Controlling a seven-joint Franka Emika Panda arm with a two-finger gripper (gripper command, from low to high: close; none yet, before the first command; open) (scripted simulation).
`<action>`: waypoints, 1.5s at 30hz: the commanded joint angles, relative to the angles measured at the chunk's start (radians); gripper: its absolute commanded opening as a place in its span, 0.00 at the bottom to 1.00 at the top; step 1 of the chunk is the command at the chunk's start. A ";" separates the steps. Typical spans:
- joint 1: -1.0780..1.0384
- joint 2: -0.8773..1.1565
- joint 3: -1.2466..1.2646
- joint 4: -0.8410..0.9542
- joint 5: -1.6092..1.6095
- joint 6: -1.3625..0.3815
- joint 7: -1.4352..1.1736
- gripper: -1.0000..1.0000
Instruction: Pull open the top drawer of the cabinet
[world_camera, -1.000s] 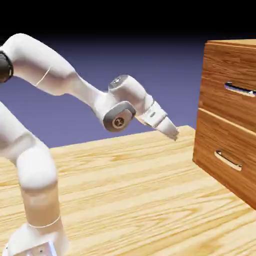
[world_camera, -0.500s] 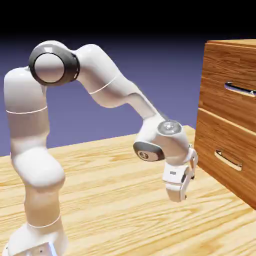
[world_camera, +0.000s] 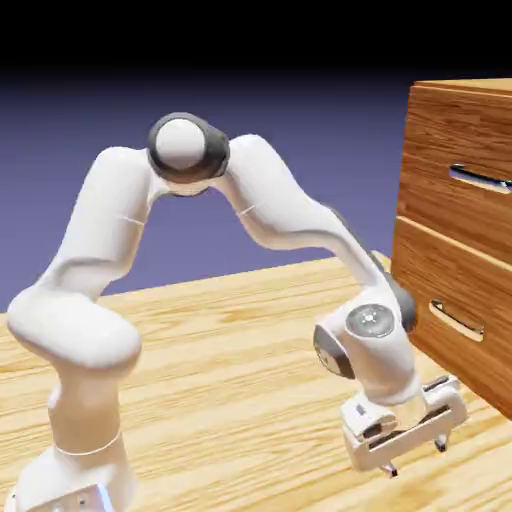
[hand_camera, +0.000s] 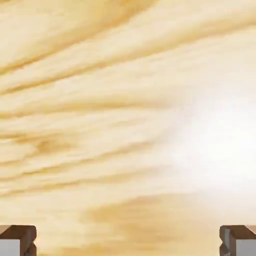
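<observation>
Exterior view: my white two-fingered pincer (world_camera: 418, 456) hangs over the pale wooden tabletop (world_camera: 240, 400), the reddish-brown top drawer (world_camera: 440, 135) closed in its wood-grain cabinet (world_camera: 412, 250), above and to the right.
Hand view: my fingertips stand wide apart above pale grain.

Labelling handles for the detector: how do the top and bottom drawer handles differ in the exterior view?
Top handle: higher on the cabinet, cut off by the picture's right edge; bottom handle: lower, wholly in frame.
Top handle looks dark and silvery with a bluish tint; bottom handle shows a warmer, pale-gold sheen.
Shared: both slim bars on shut, reddish-brown wood-grain drawer fronts.
</observation>
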 joint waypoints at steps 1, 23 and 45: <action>0.017 0.035 -0.030 0.016 0.044 -0.010 0.009 0.50; 0.402 0.814 -0.689 0.368 1.000 -0.224 0.209 0.50; 0.477 1.031 -0.876 0.522 1.272 -0.266 0.275 0.00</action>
